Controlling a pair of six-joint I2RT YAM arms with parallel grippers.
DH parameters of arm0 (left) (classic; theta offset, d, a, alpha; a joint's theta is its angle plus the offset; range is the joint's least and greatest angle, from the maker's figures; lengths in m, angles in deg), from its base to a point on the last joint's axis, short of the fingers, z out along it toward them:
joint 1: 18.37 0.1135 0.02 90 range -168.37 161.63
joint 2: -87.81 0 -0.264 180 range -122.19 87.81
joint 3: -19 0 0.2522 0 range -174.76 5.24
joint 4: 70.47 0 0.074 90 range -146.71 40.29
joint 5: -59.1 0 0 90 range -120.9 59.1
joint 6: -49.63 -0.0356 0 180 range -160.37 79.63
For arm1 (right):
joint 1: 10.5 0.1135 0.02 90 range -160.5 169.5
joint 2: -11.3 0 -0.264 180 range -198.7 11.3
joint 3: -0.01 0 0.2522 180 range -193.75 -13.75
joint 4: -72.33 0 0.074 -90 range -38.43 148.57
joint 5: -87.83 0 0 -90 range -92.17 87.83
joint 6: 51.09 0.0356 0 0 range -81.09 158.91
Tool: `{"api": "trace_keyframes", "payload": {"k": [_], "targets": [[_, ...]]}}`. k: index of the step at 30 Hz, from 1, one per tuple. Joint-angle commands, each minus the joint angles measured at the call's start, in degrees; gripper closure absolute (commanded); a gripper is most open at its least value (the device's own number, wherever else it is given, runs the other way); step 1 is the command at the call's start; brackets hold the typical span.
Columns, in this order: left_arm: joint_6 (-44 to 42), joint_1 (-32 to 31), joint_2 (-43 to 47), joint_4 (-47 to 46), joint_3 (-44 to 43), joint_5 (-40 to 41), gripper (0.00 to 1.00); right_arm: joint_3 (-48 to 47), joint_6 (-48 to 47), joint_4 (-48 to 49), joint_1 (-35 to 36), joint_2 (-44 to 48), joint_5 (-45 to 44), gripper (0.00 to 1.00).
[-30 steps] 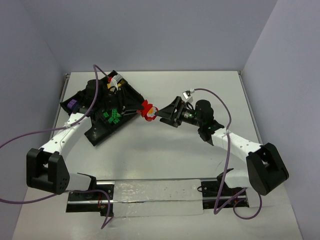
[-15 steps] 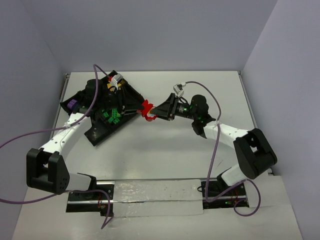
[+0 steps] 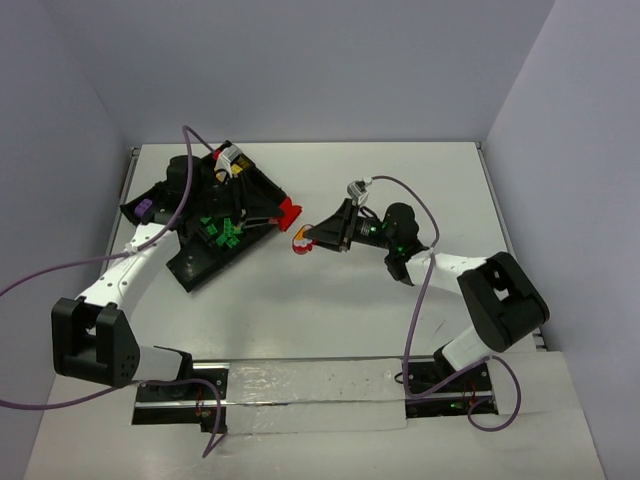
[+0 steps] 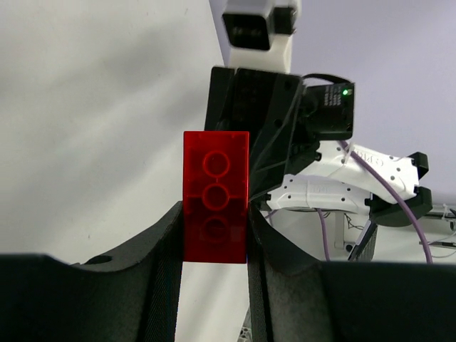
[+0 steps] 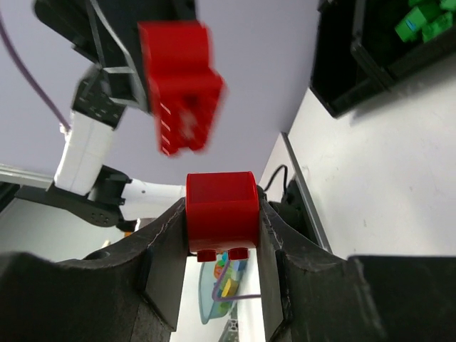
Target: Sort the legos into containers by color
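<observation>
The left gripper [image 4: 216, 221] is closed upon a red brick [image 4: 216, 192], which is pinched by its long sides between the two black fingers [image 4: 165, 242]. A row of round hollow tubes is seen on the face turned to the wrist camera, and the brick's far half stands clear of the fingertips. From above, this brick is seen held just beside the right corner of the black tray [image 3: 195, 270], over the table [image 3: 400, 180]. The right gripper [image 5: 222, 214] is clamped on a second red piece [image 5: 221, 203], rounded on its upper side with small pegs beneath. In the top view a yellow-orange patch is seen at its side. The two held pieces are near one another but apart. In a middle compartment of the tray green bricks [image 3: 225, 230] are gathered, and a purple piece [image 3: 147, 210] lies at the tray's left end. The left arm is stretched across the tray toward the right. The right arm is folded low and reaches leftward, so that the two grippers face each other.
</observation>
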Motion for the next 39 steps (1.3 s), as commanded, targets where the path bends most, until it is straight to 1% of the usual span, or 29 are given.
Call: {"api": "trace_keyframes", "payload": {"k": [1,3,4,5,6,7,8,10,11,12,14,17,21,24,28,33,34,35,36,37,39], "targets": [[-2.8,2.5,0.0,2.6,-4.1,0.7,1.0,2.1,-0.4,4.0,-0.1,1.7,-0.3,1.0],[-4.7,4.1,0.2,5.1,-4.8,1.4,1.0,2.3,-2.1,0.1,-0.5,2.1,-0.3,1.0],[-5.8,5.0,0.3,6.8,-5.1,1.9,1.0,1.9,-3.6,-3.6,-0.5,2.3,-0.2,1.0],[-6.9,5.4,0.5,8.3,-5.4,2.6,1.0,1.4,-8.3,-7.6,-0.4,2.8,-0.5,1.0],[-9.6,5.8,0.7,12.2,-6.2,5.4,1.0,-0.4,-11.9,-18.2,-0.4,4.1,-2.7,1.0],[-11.6,5.8,0.6,15.3,-7.0,8.1,1.0,-2.0,-15.8,-26.7,-0.2,5.1,-5.0,1.0],[-13.1,5.8,0.5,17.9,-7.7,10.5,1.0,-3.5,-23.1,-33.8,-0.2,5.8,-7.8,1.0],[-16.3,5.8,-0.1,23.7,-8.3,16.6,1.0,-9.4,-32.1,-55.0,0.1,6.8,-15.8,1.0],[-16.9,5.8,-0.3,24.7,-8.1,18.0,1.0,-10.9,-37.2,-60.2,0.1,6.8,-22.9,1.0],[-17.1,5.8,-0.2,25.3,-7.1,19.1,1.0,-13.5,-39.3,-68.3,0.1,6.5,-26.4,1.0],[-17.4,5.8,0.5,25.5,-5.9,20.3,1.0,-15.1,-43.2,-74.2,0.1,5.5,-33.4,1.0],[-16.2,5.8,1.5,24.0,-5.2,19.1,1.0,-15.1,-45.6,-77.7,0.2,3.3,-36.9,0.99],[-15.6,5.8,1.1,23.4,-6.3,18.6,1.0,-13.0,-46.0,-76.3,0.5,0.8,-35.2,0.95],[-15.5,5.8,0.7,23.5,-7.0,18.6,1.0,-13.0,-46.3,-76.0,1.7,-1.6,-34.9,0.93],[-15.3,5.8,0.8,23.4,-7.2,19.1,1.0,-14.0,-46.4,-75.8,4.2,-3.4,-36.1,0.9],[-15.0,5.8,1.7,23.6,-6.9,20.1,1.0,-18.6,-46.4,-77.1,7.1,-7.4,-38.4,0.86],[-15.1,5.8,1.9,23.8,-6.9,20.4,1.0,-19.1,-46.1,-77.2,7.4,-8.1,-38.8,0.81],[-15.2,5.8,2.0,24.0,-6.9,20.7,1.0,-19.8,-45.7,-77.3,7.9,-8.5,-39.2,0.73],[-15.3,5.8,2.1,24.1,-6.9,20.7,1.0,-20.4,-45.7,-77.5,7.9,-8.7,-39.3,0.54],[-15.6,5.8,2.1,24.4,-6.9,20.6,1.0,-21.4,-45.1,-78.1,8.4,-8.8,-40.9,0.29],[-15.6,5.8,2.0,24.6,-6.9,20.4,1.0,-22.9,-44.7,-78.8,8.6,-8.7,-41.5,0.2]]}}
